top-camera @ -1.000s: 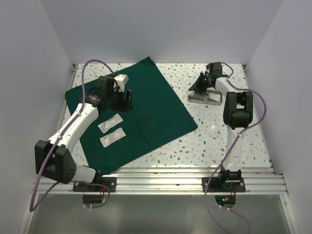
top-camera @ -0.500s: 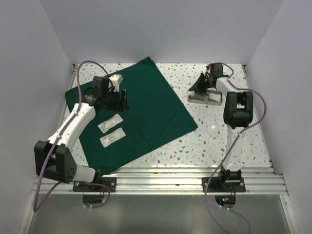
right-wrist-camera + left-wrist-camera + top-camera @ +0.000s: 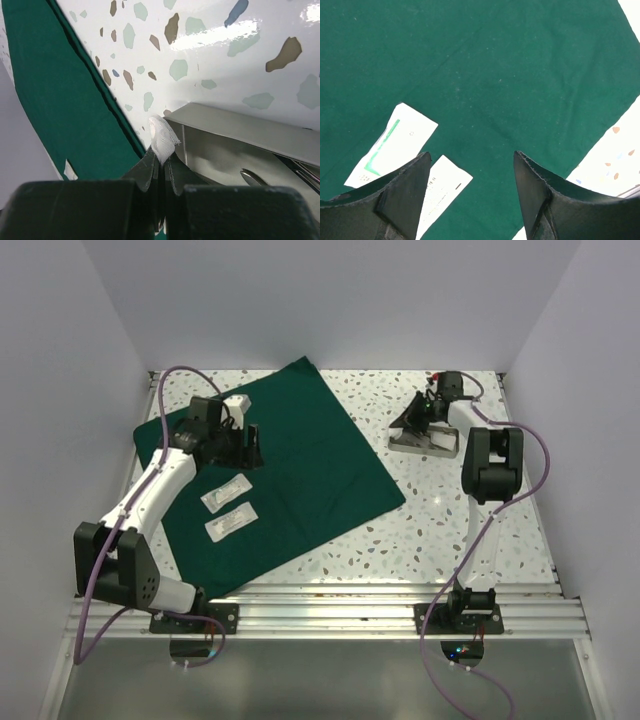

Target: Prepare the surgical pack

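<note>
Pale walls [image 3: 330, 300] close in a speckled white surface [image 3: 440, 510] on which the green drape [image 3: 310, 470] lies spread flat and turned like a diamond, covering the left half, with one corner reaching toward the middle. Two white packets [image 3: 224, 496] rest side by side on the drape's near left part, close together and slightly slanted. Above the drape, just beyond the packets, the left end effector [image 3: 253, 446] hangs with its fingers [image 3: 405, 190] spread wide and nothing between them; its wrist view shows the packets [image 3: 392, 147] beside its left finger. At the far right, off the drape, sits the steel tray [image 3: 425, 443]. The right end effector [image 3: 415, 420] is at the tray's left edge, its fingers pressed together on a small tuft of white gauze [image 3: 162, 137], and a steel instrument [image 3: 250, 176] lies inside the tray [image 3: 225, 150]
</note>
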Tool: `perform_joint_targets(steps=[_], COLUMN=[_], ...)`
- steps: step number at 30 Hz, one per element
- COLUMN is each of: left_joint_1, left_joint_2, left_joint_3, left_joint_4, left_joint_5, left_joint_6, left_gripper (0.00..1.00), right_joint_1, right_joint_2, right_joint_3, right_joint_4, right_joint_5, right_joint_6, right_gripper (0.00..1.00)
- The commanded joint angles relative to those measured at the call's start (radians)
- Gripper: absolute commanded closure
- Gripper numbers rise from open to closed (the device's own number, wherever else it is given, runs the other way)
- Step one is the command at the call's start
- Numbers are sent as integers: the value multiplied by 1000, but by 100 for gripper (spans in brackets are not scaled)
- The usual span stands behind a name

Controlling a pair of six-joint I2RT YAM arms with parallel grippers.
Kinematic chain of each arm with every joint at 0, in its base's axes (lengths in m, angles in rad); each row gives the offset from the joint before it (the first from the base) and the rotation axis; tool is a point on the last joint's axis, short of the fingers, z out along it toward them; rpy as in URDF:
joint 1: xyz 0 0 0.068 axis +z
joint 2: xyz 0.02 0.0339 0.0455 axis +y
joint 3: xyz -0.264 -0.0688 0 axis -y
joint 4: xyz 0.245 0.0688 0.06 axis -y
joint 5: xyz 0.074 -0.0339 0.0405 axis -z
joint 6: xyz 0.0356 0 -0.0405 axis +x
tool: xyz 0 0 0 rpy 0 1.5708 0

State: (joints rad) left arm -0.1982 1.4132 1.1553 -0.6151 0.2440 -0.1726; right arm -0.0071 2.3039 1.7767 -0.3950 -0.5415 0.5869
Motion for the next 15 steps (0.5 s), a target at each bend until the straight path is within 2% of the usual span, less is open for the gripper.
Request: perform_joint_targets(steps=[1, 7, 15], left_joint_1=[14, 20, 31], left_joint_2=[18, 23, 21], left_joint_3=[12, 14, -6], left_joint_4=[11, 9, 15], left_joint_5=[31, 35, 52], left_joint_6=[13, 13, 7], left_gripper=[30, 30, 30], right_joint_1=[-21, -24, -28], right_joint_2=[-18, -50, -121], right_joint_3=[-20, -65, -129], right_joint_4=[-30, 21, 203], right_joint_5=[5, -23, -98], right_joint_6=[-13, -4, 82], right_gripper=[99, 98, 97])
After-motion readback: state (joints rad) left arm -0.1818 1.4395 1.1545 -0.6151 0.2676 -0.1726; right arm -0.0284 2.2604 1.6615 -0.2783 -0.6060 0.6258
